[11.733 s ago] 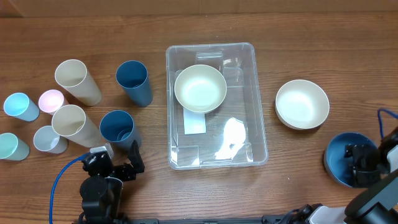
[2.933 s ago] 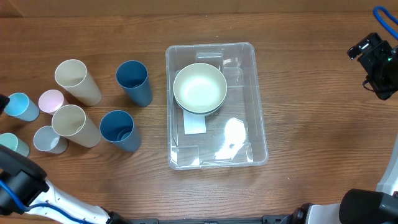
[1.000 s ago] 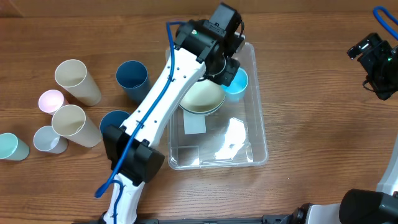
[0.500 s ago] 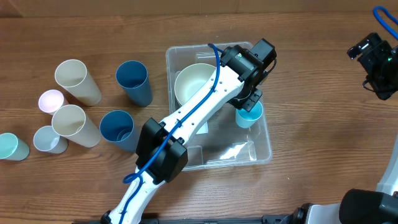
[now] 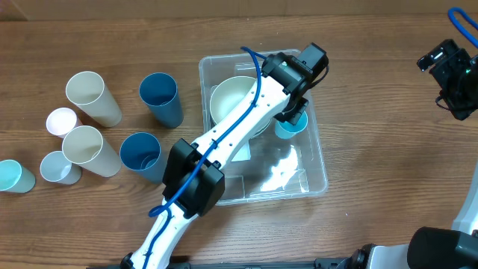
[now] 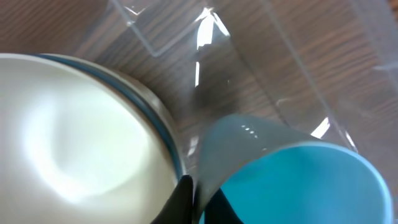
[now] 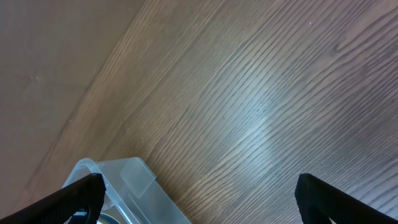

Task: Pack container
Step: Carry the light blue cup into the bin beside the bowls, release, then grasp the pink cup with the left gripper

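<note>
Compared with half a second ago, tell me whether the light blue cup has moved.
Yes. In the overhead view the light blue cup has shifted up and left, closer to the white bowl inside the container.

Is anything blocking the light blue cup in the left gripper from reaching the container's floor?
Nothing visible does. The left gripper holds the light blue cup inside the container, over bare floor beside the white bowl.

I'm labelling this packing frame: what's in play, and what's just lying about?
In play: container, light blue cup, left claw gripping it, cream bowl.
Lying about, untouched: cream cups, dark blue cups, small pastel cups, right claw.
</note>
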Action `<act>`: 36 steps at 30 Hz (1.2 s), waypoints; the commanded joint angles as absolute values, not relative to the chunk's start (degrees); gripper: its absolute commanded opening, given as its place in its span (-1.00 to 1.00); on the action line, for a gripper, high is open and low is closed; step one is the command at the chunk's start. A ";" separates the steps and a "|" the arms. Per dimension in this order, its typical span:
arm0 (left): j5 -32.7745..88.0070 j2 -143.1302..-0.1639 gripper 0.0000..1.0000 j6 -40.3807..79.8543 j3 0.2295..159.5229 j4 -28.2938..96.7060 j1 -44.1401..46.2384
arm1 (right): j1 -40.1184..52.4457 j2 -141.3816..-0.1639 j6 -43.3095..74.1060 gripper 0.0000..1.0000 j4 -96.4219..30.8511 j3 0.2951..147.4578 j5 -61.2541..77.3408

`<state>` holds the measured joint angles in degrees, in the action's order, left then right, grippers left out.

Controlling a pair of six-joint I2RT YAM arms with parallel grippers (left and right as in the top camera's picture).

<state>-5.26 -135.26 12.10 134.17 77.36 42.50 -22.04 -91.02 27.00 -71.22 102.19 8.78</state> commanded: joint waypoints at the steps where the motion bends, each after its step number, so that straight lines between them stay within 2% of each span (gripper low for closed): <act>1: -6.13 -135.55 -0.75 13.37 134.08 77.47 42.24 | -22.04 -90.56 27.27 1.00 -71.05 102.50 8.64; 11: -5.69 -133.62 -0.72 13.98 135.76 80.18 40.36 | -22.04 -90.56 27.27 1.00 -71.05 102.50 8.64; 12: -5.78 -132.66 -0.64 13.96 136.77 81.54 39.86 | -22.04 -90.56 27.27 1.00 -71.05 102.50 8.64; 15: -9.45 -127.22 -0.16 14.50 141.03 87.55 36.71 | -22.04 -90.56 27.27 1.00 -71.05 102.50 8.64; 18: -12.49 -120.95 -0.11 16.93 144.40 93.27 31.40 | -22.04 -90.56 27.27 1.00 -71.05 102.50 8.64; 22: -12.01 -110.63 -0.01 17.82 145.12 96.82 18.90 | -22.04 -90.56 27.27 1.00 -71.05 102.50 8.64; 27: -10.44 -103.37 0.28 17.34 144.05 96.82 -4.03 | -22.04 -90.56 27.27 1.00 -71.05 102.50 8.64; 28: -9.32 -103.15 0.33 17.21 142.32 96.82 -11.97 | -22.04 -90.56 27.27 1.00 -71.05 102.50 8.64; 33: -4.91 -103.94 0.32 20.05 131.07 96.07 -29.65 | -22.04 -90.56 27.27 1.00 -71.05 102.50 8.64; 36: -1.39 -104.97 0.34 20.34 121.25 89.60 -37.21 | -22.04 -90.56 27.27 1.00 -71.05 102.50 8.64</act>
<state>-6.59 -103.83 18.59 129.51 94.35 -31.35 -22.04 -91.02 27.00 -71.24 102.19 8.78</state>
